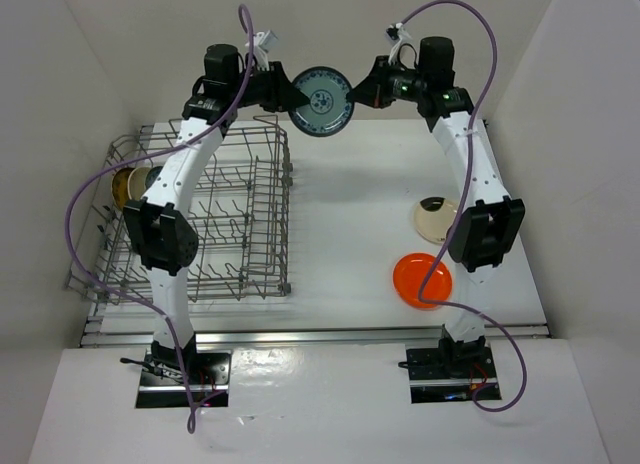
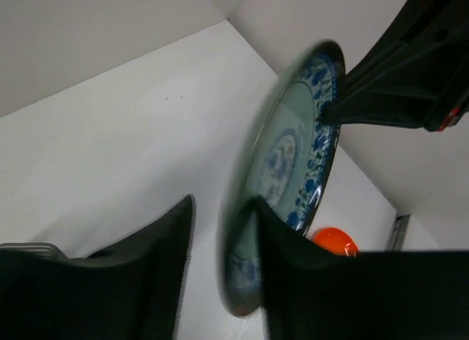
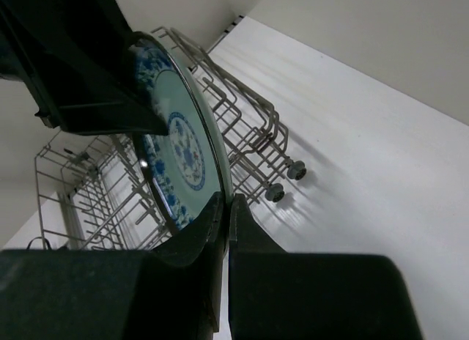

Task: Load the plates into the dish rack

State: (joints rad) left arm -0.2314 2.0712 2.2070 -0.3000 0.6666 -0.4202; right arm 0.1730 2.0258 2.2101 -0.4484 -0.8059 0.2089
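Observation:
A blue-green patterned plate [image 1: 320, 101] hangs on edge in the air above the far middle of the table. My right gripper [image 1: 352, 92] is shut on its right rim, and the right wrist view shows the fingers pinching the plate [image 3: 183, 149] at my gripper [image 3: 227, 199]. My left gripper [image 1: 290, 92] is open, with its jaws on either side of the plate's left rim [image 2: 293, 149]. One finger rests against the plate face and the other stands apart at my gripper [image 2: 223, 204]. The grey wire dish rack [image 1: 285, 214] stands at the left, below the plate.
A brown-yellow plate [image 1: 125, 187] stands on edge at the rack's left end. A cream plate [image 1: 436, 219] and a bright orange plate [image 1: 422, 280] lie flat on the table at the right, beside my right arm. White walls enclose the table.

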